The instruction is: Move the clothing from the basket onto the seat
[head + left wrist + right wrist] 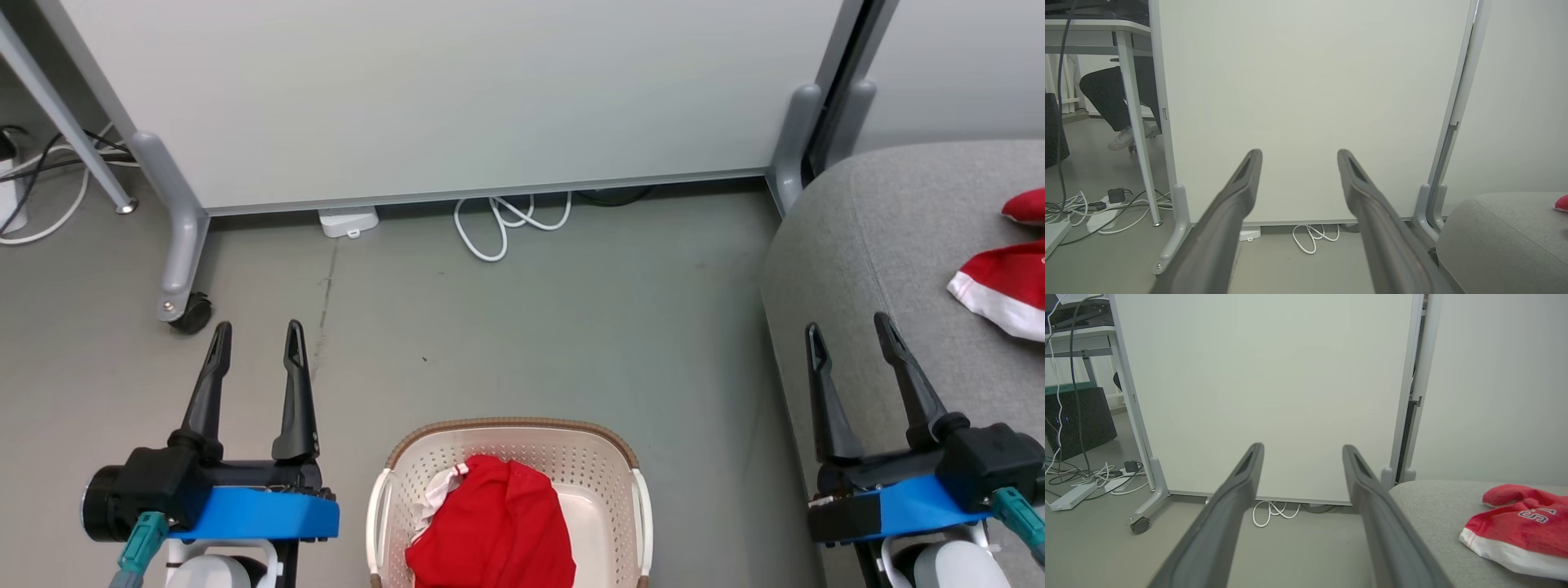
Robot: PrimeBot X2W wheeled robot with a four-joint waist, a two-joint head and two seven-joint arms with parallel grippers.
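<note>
A red garment (498,527) with a bit of white trim lies crumpled in the cream basket (604,465) at the bottom middle of the head view. A second red garment (1008,282) with a white band rests on the grey seat (882,237) at the right; the right wrist view shows its white lettering (1527,531). My left gripper (257,339) hangs open over the floor left of the basket, empty. My right gripper (849,331) is open and empty over the seat's near-left edge, left of that garment.
A white partition panel (457,90) on grey wheeled feet (184,306) stands across the back. A white cable loop (506,220) and a small white box (349,220) lie under it. More cables and a desk leg (1137,134) are at far left, with a person's foot (1122,139) beyond.
</note>
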